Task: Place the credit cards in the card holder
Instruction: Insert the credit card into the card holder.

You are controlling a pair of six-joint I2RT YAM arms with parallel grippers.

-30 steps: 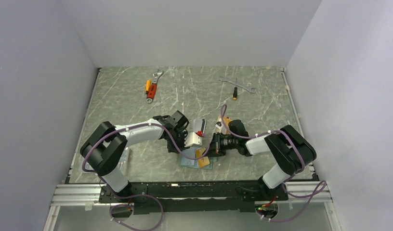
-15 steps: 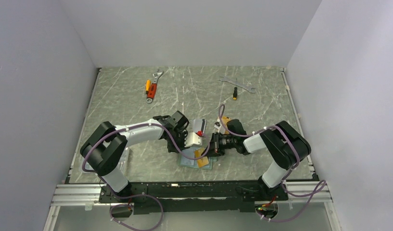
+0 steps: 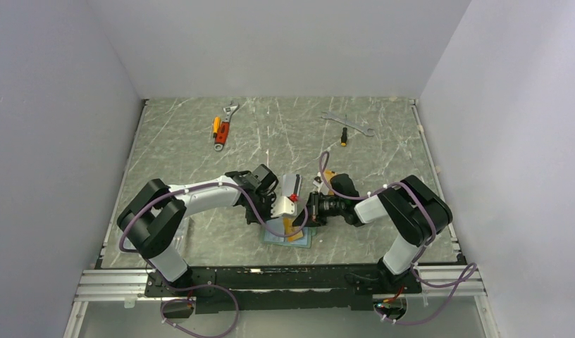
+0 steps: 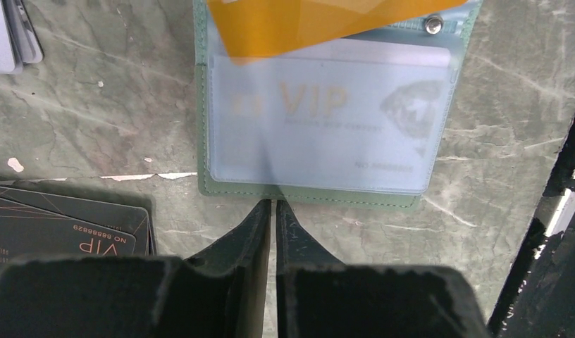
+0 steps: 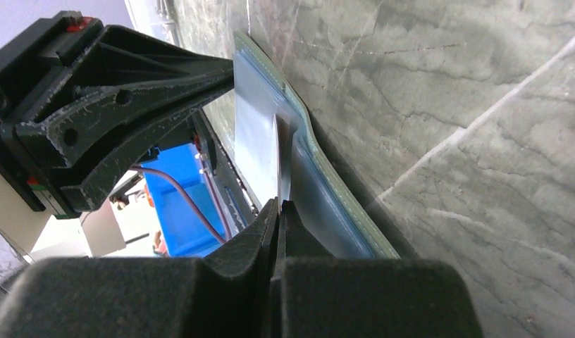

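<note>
The right gripper (image 5: 279,204) is clenched on an orange card (image 4: 306,24), tilted over the open holder (image 4: 341,197). The left gripper (image 4: 273,204), jaws closed on nothing, sits at the holder's left edge. If that pin slips, the card may shove the holder. A VIP card (image 4: 320,120) fills the clear pocket. Black cards (image 4: 66,225) lie beside, and the wrench (image 3: 225,125) is well apart.

Sage-green card holder (image 4: 341,198) (frosted pale-blue inside), orange card (image 4: 320,24), grey-green marbled table (image 4: 94,91)
</note>
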